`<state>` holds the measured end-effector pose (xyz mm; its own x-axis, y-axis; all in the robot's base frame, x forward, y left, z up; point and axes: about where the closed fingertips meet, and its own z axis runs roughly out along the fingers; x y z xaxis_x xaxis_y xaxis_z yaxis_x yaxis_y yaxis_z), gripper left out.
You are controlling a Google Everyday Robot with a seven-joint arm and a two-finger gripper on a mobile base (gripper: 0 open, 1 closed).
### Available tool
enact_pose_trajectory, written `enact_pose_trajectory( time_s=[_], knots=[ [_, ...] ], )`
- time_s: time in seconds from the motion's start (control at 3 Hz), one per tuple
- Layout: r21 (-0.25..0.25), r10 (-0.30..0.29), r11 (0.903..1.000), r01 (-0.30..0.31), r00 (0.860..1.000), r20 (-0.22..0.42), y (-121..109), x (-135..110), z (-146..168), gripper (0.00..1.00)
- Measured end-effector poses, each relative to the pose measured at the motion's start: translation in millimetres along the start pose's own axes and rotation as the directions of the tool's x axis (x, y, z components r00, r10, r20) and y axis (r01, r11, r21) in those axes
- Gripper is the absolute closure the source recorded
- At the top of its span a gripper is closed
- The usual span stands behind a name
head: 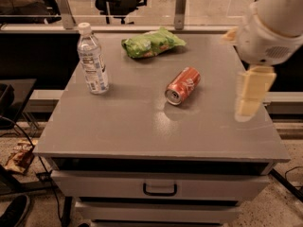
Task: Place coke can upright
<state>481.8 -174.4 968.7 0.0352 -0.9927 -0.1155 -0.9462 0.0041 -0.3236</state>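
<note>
Nearest the camera, a drawer (160,188) with a dark handle sat under the front edge of the grey bench (142,136). On the floor to the left lay a crumpled wrapper (19,156).

The hand (249,97) hung at the right side of the view, above the bench's right edge and well back from its front corner. It showed as a pale cream block below the arm (274,27), whose white rounded casing filled the upper right corner. Whether the hand was wide or narrow could not be told. It held nothing that could be seen, and it was well apart from everything on the bench.

The coke can (182,85) lay on its side near the middle of the bench, a little right of centre. Its silver top pointed toward the front left. It touched nothing else.

Further back on the left stood a clear water bottle (92,60), upright with a white cap. Near the far edge lay a green snack bag (151,42), flat on the surface, between the bottle and the can's line but apart from both. Beyond the bench ran a glass partition (203,6) on metal posts.
</note>
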Motion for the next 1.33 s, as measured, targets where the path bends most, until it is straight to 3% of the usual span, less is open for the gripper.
enact_pose_trajectory(
  time_s=[0.33,0.67,1.0,1.33],
  knots=[
    [-0.003,-0.175,0.9846,0.175,0.985,-0.002,-21,-24,19,0.0],
    [-0.038,-0.355,0.934,0.355,0.935,0.027,-37,-46,42,0.0],
    [-0.092,-0.512,0.8521,0.515,0.857,0.061,-48,-61,66,0.0],
    [-0.143,-0.622,0.7635,0.63,0.777,0.101,-60,-68,92,0.0]
  ],
)
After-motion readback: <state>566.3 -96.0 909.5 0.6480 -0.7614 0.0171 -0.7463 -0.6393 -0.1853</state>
